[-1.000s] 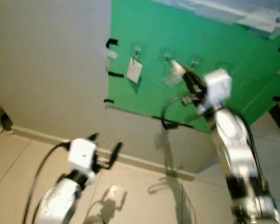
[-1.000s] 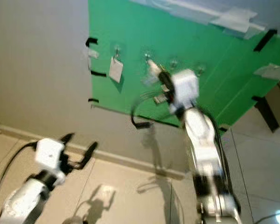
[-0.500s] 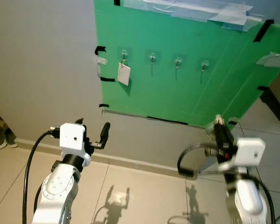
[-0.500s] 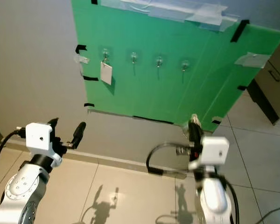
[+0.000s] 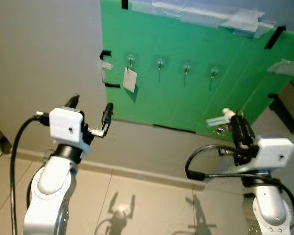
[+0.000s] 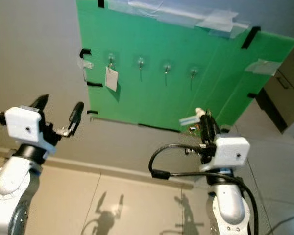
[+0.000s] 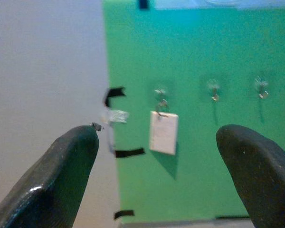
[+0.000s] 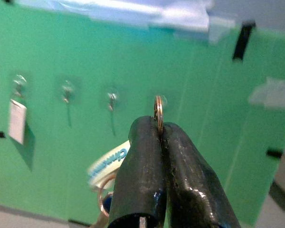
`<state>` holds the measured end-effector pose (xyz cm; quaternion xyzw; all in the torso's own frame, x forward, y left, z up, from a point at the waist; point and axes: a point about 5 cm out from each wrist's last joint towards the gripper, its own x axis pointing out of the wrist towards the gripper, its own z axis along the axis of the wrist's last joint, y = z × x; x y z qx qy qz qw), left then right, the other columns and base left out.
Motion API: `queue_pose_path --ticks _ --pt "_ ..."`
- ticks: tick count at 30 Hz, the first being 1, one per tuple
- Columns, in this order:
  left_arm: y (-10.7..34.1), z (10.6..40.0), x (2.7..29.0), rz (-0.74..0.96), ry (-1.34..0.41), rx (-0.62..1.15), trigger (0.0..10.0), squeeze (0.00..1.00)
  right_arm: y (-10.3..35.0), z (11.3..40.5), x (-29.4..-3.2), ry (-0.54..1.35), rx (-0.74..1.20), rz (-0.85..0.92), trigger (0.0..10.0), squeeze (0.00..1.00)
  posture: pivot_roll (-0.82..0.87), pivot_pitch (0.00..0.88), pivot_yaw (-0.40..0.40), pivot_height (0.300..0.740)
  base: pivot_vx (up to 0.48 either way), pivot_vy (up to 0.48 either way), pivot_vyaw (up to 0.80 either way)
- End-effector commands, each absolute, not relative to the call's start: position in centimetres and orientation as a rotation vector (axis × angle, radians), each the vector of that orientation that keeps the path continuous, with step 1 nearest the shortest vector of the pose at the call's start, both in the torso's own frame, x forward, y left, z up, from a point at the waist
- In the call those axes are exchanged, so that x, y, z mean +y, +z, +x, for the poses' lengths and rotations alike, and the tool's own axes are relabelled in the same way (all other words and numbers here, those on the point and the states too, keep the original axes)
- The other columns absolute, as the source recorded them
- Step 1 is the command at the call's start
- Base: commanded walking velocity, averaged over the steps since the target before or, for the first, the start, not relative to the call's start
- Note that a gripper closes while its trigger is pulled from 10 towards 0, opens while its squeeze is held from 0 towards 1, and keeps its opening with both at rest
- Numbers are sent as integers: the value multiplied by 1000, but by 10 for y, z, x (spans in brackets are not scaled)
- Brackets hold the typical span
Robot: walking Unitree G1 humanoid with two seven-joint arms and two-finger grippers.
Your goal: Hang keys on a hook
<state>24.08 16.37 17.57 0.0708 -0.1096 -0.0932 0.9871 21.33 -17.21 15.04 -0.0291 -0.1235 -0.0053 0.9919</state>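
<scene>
Keys [image 8: 157, 114] sat pinched in the closed right tool [image 6: 204, 119] before a green board [image 5: 186, 93] with four hooks [image 5: 159, 62], one tagged [image 5: 130, 79]; left tool [image 5: 90, 113] gaped empty.

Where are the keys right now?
The keys are pinched by their ring in the right gripper, held up on the robot's right in front of the green board, below the four hooks and not yet hung.
</scene>
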Motion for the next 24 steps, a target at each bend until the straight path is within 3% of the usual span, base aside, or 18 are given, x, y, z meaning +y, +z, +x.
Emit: queue_pose_path --ticks 1,8,20,24 --pt "181 245 156 157 -235 -250 10000 0 156 216 -175 -31 -267 -74 0 0 56 0 -40 740 480 0 0" --pt "199 260 145 232 -359 -328 10000 0 168 226 -179 -50 -331 -93 0 0 40 0 -27 740 480 0 0" --pt "206 262 141 179 -354 -364 10000 0 182 238 -171 35 -366 -70 0 0 37 0 -20 740 473 0 0" --pt "221 258 135 138 -353 -441 10000 0 215 241 -165 119 -466 -54 0 0 39 0 -30 740 0 0 0"
